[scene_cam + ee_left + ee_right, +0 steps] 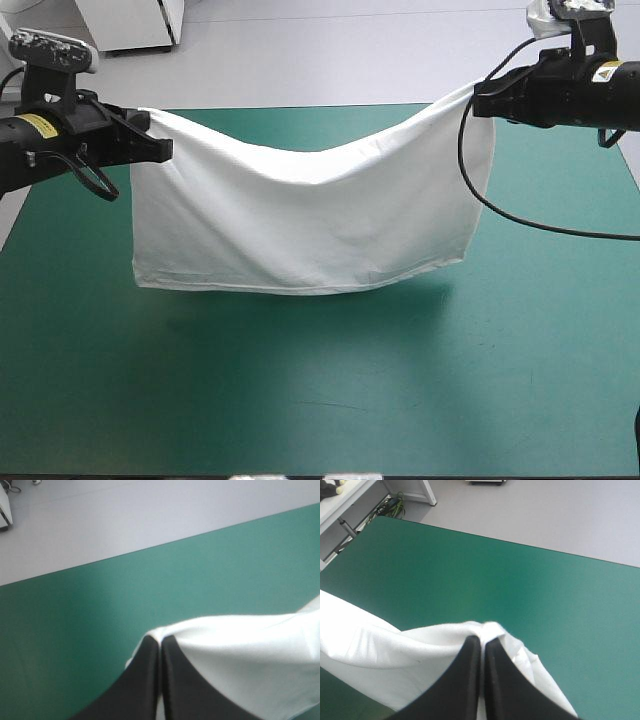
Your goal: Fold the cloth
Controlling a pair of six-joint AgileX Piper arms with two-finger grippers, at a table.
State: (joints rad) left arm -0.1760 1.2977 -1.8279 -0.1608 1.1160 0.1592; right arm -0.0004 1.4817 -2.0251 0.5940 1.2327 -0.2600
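- The white fabric T-shirt (300,220) hangs as a wide sheet above the far half of the table, stretched between the two arms and held up by its two upper corners.
- Its top edge sags in a shallow curve towards the middle, and the right corner is held a little higher and farther back than the left.
- Its lower edge runs nearly straight and low, with a soft shadow on the table beneath it (whether the hem touches the surface cannot be told).
- No sleeve or neckline can be made out; the cloth reads as one plain panel with a few gentle creases.
- The left gripper (152,142) has its two broad black fingers (145,680) pressed all but together on the left upper corner, with the T-shirt (240,650) bunched at the tips and spreading away to one side.
- The right gripper (482,100) pinches in the same way, its tips nearly meeting on the right upper corner, and the T-shirt (380,650) falls away in folds on both sides of the fingers.
- In the wrist views, each gripper (160,641) (482,641) shows only a thin slit between its fingers.
- The teal-green cover (300,400) of the table lies bare in front of the hanging cloth and out to both side edges.
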